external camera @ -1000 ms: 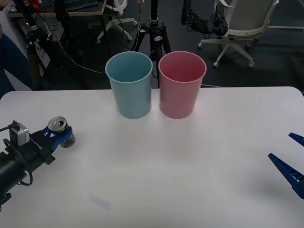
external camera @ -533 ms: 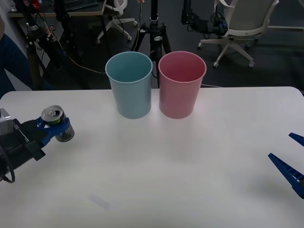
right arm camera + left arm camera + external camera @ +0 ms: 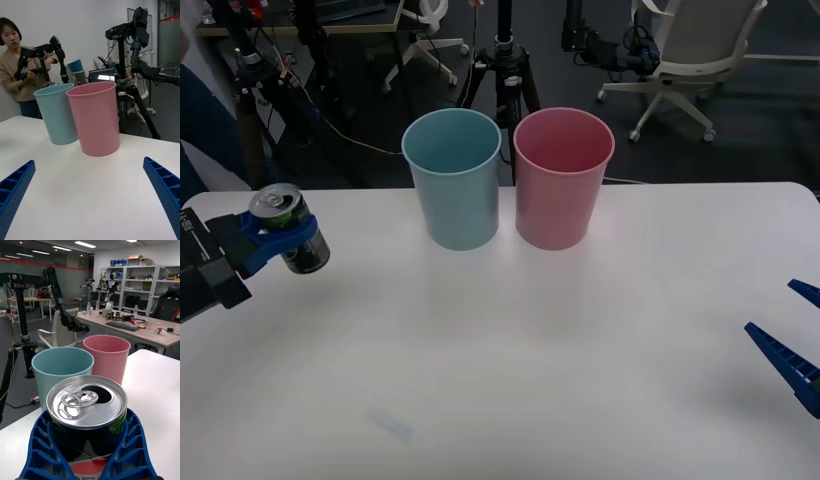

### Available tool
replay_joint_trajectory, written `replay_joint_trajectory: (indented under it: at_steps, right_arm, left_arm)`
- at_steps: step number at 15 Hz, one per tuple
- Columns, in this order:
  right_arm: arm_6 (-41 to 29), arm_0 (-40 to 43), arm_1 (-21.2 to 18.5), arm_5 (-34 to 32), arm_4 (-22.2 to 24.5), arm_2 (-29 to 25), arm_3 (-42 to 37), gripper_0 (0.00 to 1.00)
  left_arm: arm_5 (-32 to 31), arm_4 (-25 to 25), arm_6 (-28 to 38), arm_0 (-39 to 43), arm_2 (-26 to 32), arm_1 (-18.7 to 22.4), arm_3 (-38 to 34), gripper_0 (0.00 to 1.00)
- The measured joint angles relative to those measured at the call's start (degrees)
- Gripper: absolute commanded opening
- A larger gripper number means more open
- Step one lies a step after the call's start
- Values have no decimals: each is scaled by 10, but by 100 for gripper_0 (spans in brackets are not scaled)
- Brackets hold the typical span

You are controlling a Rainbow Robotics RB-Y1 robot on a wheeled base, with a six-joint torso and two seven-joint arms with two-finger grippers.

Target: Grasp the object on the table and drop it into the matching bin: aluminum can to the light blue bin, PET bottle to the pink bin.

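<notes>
While the aluminum can is clamped between the blue ribbed fingers of the left gripper and held clear of the table above its left edge, the right gripper is parked well above the table's right side with its fingers spread wide. Farther back, the light blue bin and the pink bin are stood upright just beside each other; no contents can be made out in what is shown of their interiors.
</notes>
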Motion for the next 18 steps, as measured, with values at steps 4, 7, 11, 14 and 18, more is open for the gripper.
replay_joint_trajectory:
  at_steps: [4,7,11,14,18]
  right_arm:
    - [0,0,0,0,0,0,0,100]
    - [0,0,0,0,0,0,0,100]
    - [0,0,0,0,0,0,0,100]
    - [0,0,0,0,0,0,0,100]
    - [0,0,0,0,0,0,0,100]
  left_arm:
    - [3,31,26,-40,-18,45,-2,1]
    - [18,38,100,-115,-52,108,-1,1]
    - [44,37,132,-267,-129,133,84,2]
    - [51,36,121,-394,-202,119,198,3]
    - [54,-48,113,-489,-221,41,312,3]
